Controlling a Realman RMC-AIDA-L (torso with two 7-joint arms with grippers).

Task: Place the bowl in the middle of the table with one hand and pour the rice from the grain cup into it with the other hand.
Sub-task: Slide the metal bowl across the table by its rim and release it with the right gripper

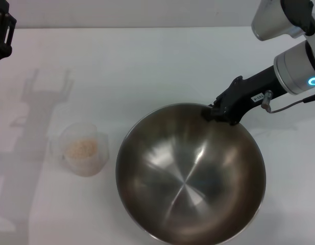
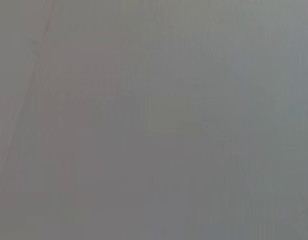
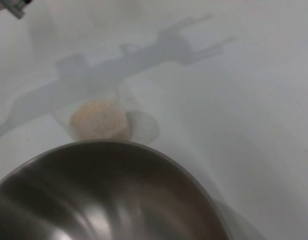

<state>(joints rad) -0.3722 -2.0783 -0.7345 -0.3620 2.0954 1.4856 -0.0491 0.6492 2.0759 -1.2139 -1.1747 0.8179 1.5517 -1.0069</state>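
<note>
The steel bowl (image 1: 190, 171) sits on the white table (image 1: 147, 61), right of the middle and near the front edge. My right gripper (image 1: 218, 114) is shut on the bowl's far right rim. The grain cup (image 1: 81, 149) stands upright to the left of the bowl, with a pale heap of rice (image 1: 81, 148) in it. My left gripper (image 1: 1, 30) hangs high at the far left, well away from the cup. The right wrist view shows the bowl's interior (image 3: 104, 200) and, beyond it, the cup (image 3: 136, 125) with the rice (image 3: 99, 120). The left wrist view shows only a blank grey surface.
The left arm's shadow (image 1: 45, 92) falls on the table to the left of the cup. The bowl's near rim reaches the lower edge of the head view.
</note>
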